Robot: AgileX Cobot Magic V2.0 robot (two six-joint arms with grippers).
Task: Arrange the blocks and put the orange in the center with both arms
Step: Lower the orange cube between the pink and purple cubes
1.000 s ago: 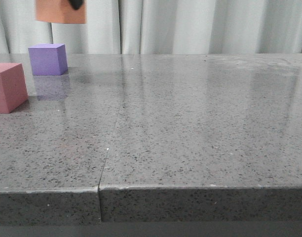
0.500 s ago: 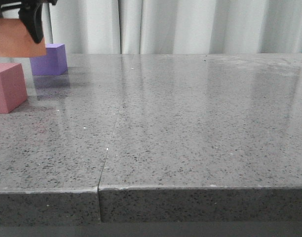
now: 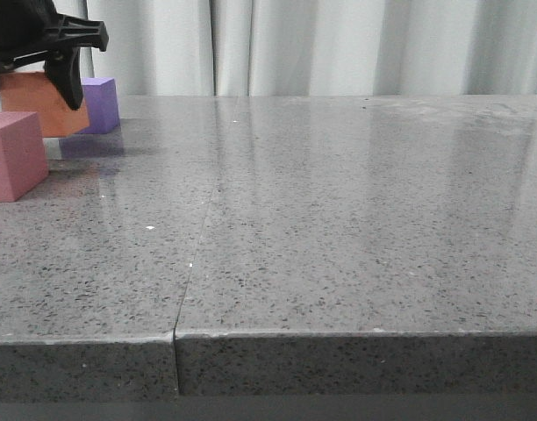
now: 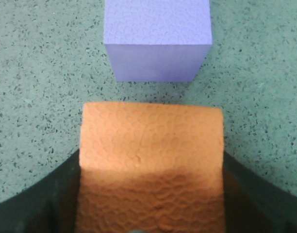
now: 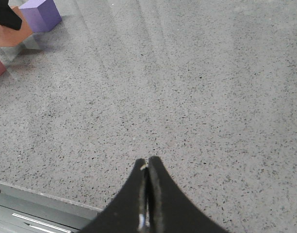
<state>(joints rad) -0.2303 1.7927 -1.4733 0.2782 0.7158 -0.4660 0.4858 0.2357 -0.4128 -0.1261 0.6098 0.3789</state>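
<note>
At the tabletop's [image 3: 339, 228] far left, the left hand [image 3: 36, 83] grips the orange cube [image 3: 39, 101] between the pink cube [image 3: 14, 153] and purple cube [image 3: 100, 103], apparently not yet released. The right hand [image 5: 147, 194], clenched and empty, hovers well apart.

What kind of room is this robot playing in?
Probably a robot test lab: a bare grey stone table, a plain white curtain behind, and only foam cubes to handle.

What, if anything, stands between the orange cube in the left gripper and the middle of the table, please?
Nothing visible: the tabletop is bare from the orange cube toward the middle; the purple cube and pink cube sit beside it.
</note>
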